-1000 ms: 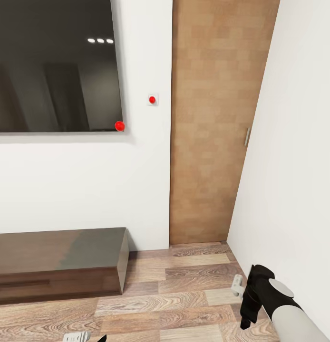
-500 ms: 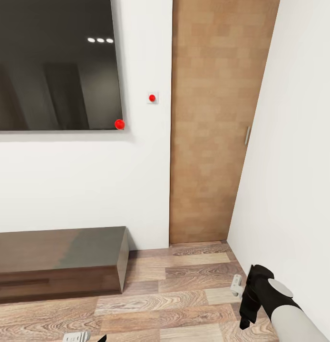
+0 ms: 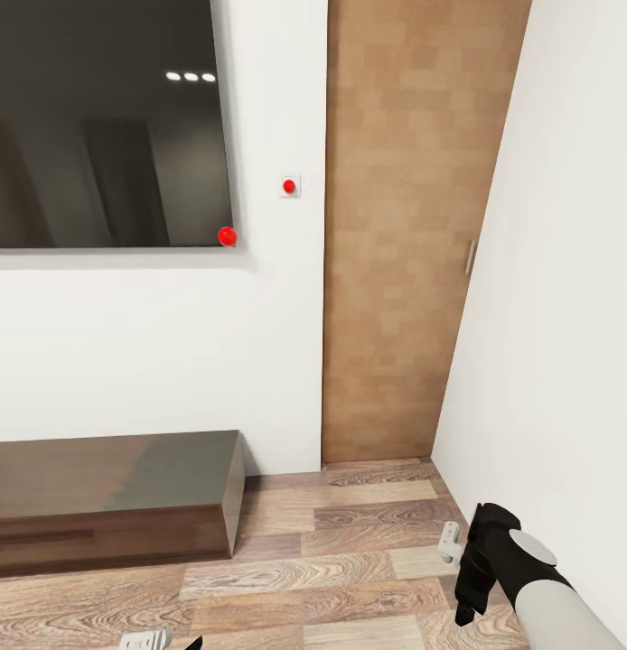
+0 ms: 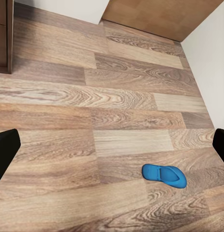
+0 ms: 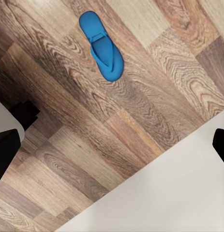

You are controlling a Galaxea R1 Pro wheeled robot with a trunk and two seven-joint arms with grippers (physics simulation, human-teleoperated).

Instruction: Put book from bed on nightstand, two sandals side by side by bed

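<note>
Stillness since a second ago, barring a slight camera dip: nothing grasped yet. My left tool point(image 4: 112, 145) and right tool point(image 5: 112, 145) gape wide; one bright blue flat flip-flop sandal point(image 4: 164, 175) lies on brown wood-plank floor point(image 4: 92, 96) just ahead of both.

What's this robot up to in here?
Nothing is being handled right now. The robot faces a white wall with a dark screen, a wooden door and a low brown cabinet. Both grippers, left and right, hang open and empty over the plank floor. Each wrist camera sees a blue sandal lying flat on the floor.
</note>
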